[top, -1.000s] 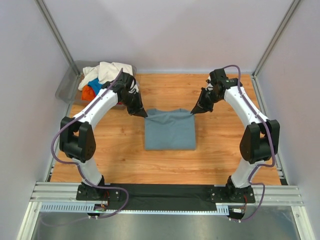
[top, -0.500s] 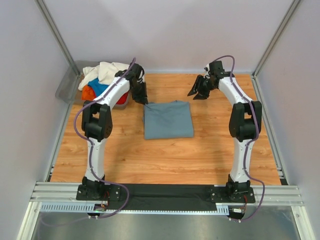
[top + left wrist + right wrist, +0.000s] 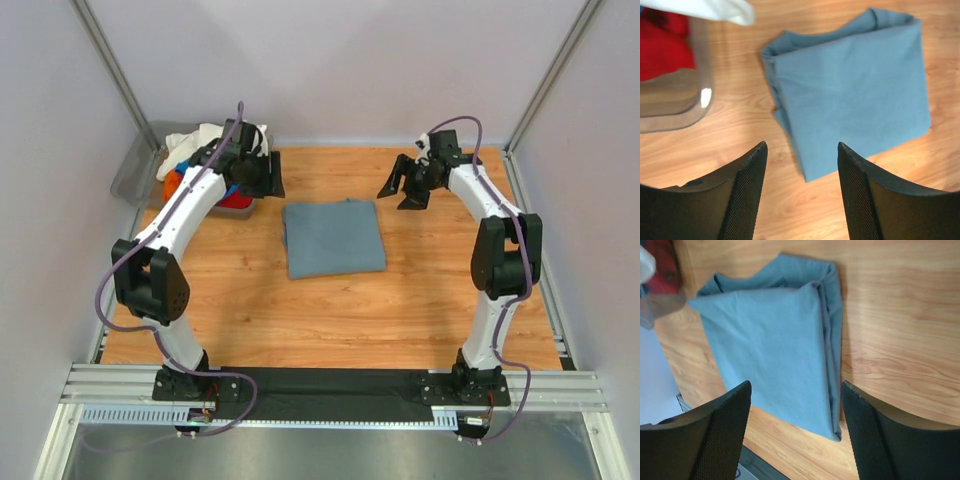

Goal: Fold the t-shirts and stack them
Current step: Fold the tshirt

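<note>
A slate grey-blue t-shirt (image 3: 333,238) lies folded into a rough square in the middle of the wooden table, touched by neither gripper. My left gripper (image 3: 268,178) hovers open past its far left corner, close to the bin. In the left wrist view the shirt (image 3: 855,85) lies ahead of the open, empty left gripper (image 3: 801,145). My right gripper (image 3: 405,192) hangs open off the shirt's far right corner. The right wrist view shows the shirt (image 3: 770,345) beneath the open, empty right gripper (image 3: 796,383). Cream-white (image 3: 205,135), bright blue (image 3: 186,165) and red-orange (image 3: 172,184) t-shirts are heaped in the bin.
The grey plastic bin (image 3: 135,170) stands at the table's far left corner, its clear rim (image 3: 695,107) right beside my left gripper. Pale walls and aluminium posts (image 3: 110,70) close in the back and sides. A metal rail (image 3: 330,385) runs along the near edge.
Both grippers were shut at the grey-blue shirt's far corners; they have opened, let the cloth go and moved away. The shirt has shifted slightly towards the back.
</note>
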Motion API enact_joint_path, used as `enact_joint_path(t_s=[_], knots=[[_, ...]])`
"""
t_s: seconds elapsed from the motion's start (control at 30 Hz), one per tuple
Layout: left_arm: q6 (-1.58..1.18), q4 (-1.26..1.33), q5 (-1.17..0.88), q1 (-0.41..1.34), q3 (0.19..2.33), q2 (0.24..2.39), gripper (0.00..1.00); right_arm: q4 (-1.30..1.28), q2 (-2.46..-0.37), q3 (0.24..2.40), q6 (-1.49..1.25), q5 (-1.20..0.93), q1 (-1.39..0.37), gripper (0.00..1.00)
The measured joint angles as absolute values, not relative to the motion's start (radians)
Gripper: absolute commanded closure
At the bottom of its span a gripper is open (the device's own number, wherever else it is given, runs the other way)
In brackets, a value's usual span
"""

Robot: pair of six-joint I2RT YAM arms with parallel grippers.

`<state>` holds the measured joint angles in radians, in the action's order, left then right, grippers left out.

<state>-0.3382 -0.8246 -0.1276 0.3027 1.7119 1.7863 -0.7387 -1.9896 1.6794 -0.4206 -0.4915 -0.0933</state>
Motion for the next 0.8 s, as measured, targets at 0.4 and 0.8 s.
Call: enact_joint_path(t_s=[0.4, 0.8], knots=[[-0.465, -0.501, -0.332, 0.422, 1.118, 1.734, 0.71, -0.617, -1.892, 1.308, -0.425, -0.564, -0.133, 0.93], [-0.609, -0.294, -0.374, 0.416, 1.106, 1.741, 0.73, -0.392, -1.919, 1.238, -0.508, -0.746, -0.227, 0.95]])
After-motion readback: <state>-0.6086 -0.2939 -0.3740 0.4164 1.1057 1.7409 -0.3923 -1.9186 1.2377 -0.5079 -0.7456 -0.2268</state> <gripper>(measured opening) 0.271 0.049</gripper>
